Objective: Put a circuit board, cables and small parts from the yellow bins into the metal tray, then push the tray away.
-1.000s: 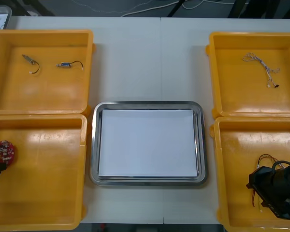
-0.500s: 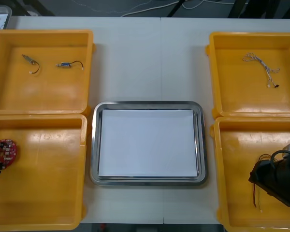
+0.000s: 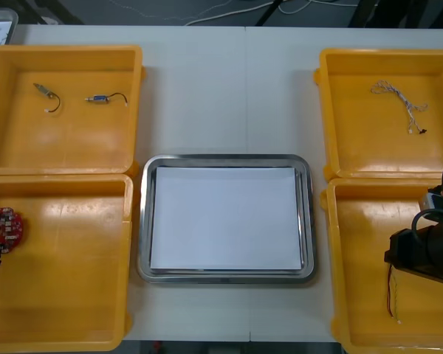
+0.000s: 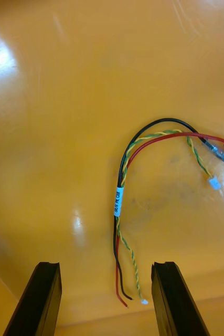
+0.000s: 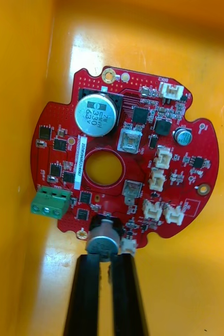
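1. Left hand [image 5: 105, 257]: the fingers are clamped together on a small silver can at the rim of the circuit board [image 5: 123, 155]. An edge grip of this kind does not spare the populated face of the board. The board lies flat against the outer wall of the near-left yellow bin [image 3: 66, 280], at 8 o'clock from the metal tray [image 3: 225, 158].

2. Right hand [image 4: 106, 268]: the fingers stand apart and hold nothing. The loose ends of the red and yellow cable [image 4: 119, 202] lie on the bin floor in the gap between them, so a straight descent and closure should capture the bundle near its white label. This hand hovers over the near-right yellow bin [image 3: 354, 243], at 4 o'clock from the tray.

3. Tray: white inside, no items loaded; it sits at the centre of the counter [image 3: 229, 88], within reach of both arms.

4. Remaining stock: small metal parts [image 3: 96, 98] at 10 o'clock in the far-left yellow bin [image 3: 66, 144]; a pale twisted cable [image 3: 399, 99] at 2 o'clock in the far-right yellow bin [image 3: 369, 147].

5. Status: loading is not yet begun.
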